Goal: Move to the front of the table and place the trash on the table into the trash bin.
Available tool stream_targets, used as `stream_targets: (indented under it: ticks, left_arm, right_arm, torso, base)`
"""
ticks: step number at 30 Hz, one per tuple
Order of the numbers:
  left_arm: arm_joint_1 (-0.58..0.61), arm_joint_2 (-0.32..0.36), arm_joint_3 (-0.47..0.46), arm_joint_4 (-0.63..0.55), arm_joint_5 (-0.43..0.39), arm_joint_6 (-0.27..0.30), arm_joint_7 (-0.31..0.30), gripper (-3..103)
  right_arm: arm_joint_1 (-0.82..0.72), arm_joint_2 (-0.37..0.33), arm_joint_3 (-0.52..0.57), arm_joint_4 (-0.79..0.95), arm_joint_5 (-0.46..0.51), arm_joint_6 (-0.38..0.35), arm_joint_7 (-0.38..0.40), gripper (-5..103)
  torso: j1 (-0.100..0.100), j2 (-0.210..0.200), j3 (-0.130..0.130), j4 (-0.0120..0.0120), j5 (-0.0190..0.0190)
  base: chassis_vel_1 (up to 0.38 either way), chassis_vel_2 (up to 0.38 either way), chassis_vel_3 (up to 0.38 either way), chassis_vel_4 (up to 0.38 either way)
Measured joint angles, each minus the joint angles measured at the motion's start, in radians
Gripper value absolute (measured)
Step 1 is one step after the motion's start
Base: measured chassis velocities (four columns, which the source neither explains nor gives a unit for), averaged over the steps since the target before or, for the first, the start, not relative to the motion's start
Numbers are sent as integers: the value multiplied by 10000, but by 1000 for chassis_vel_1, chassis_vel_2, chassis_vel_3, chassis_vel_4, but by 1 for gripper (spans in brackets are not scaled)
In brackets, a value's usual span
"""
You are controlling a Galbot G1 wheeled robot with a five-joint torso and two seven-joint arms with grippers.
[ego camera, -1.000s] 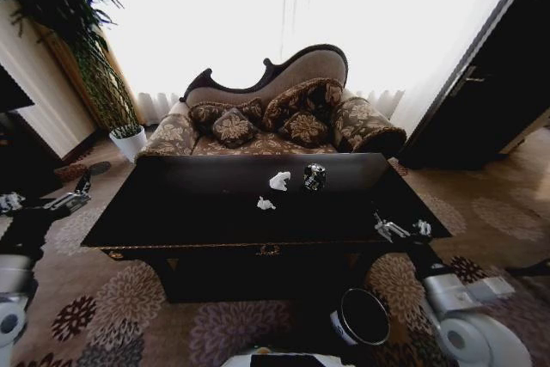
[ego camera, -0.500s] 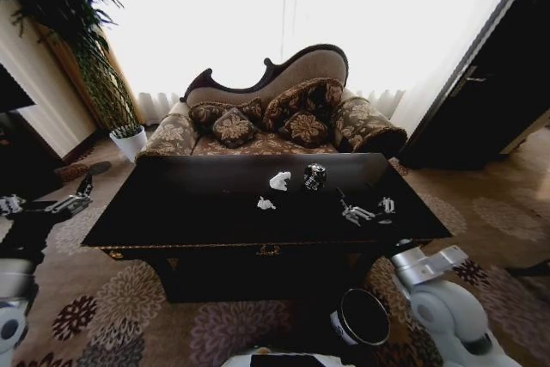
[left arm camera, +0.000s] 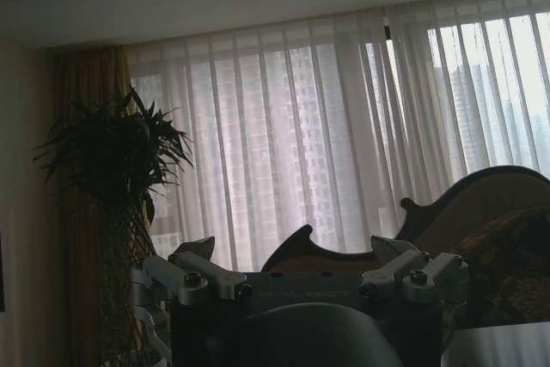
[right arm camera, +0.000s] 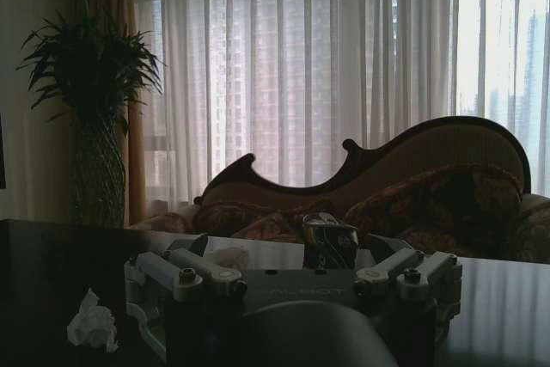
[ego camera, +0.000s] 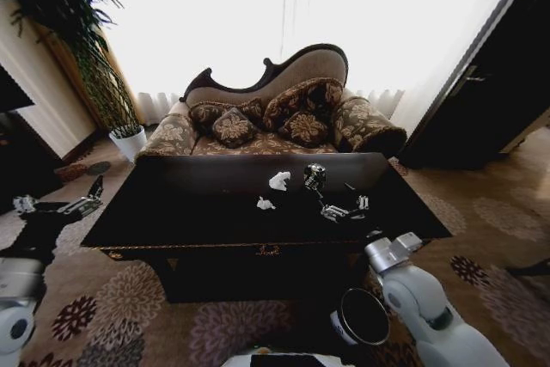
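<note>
Patterned sofa [ego camera: 284,118], sheer curtains [ego camera: 284,15], floral carpet [ego camera: 120,307]

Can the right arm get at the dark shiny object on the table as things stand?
Probably yes. The right gripper hovers over the table with jaws open, just short of the dark shiny object. Nothing lies between them; the paper bits sit off to the side.

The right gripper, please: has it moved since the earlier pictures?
Yes. The right gripper, open, moved over the glossy black table toward the small dark shiny roundish object.

The right gripper [ego camera: 344,209] is advancing open-fingered over the table [ego camera: 189,212] toward the dark shiny object [ego camera: 314,177], now near it.
</note>
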Motion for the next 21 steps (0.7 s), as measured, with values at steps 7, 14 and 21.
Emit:
stream_targets:
  ticks: [7, 14, 21]
  left_arm:
    - [6, -221, 109, -31, 262, -6, 0, 100]
    - [174, -296, -81, 87, 391, -5, 3, 100]
    - [326, -587, -283, 33, 482, -22, 7, 100]
  right_arm:
    - [1566, -490, -1062, -1204, 209, -51, 233, 100]
    - [3312, -668, -2275, -2542, 414, -56, 232, 100]
    - [4169, -672, -3252, -3144, 493, -57, 155, 100]
  torso:
    - [1, 0, 1, -1, 2]
    - [1, 0, 0, 0, 0]
    - [1, 0, 0, 2, 0]
  base:
    - [0, 0, 0, 0]
    - [0, 0, 0, 0]
    - [0, 0, 0, 0]
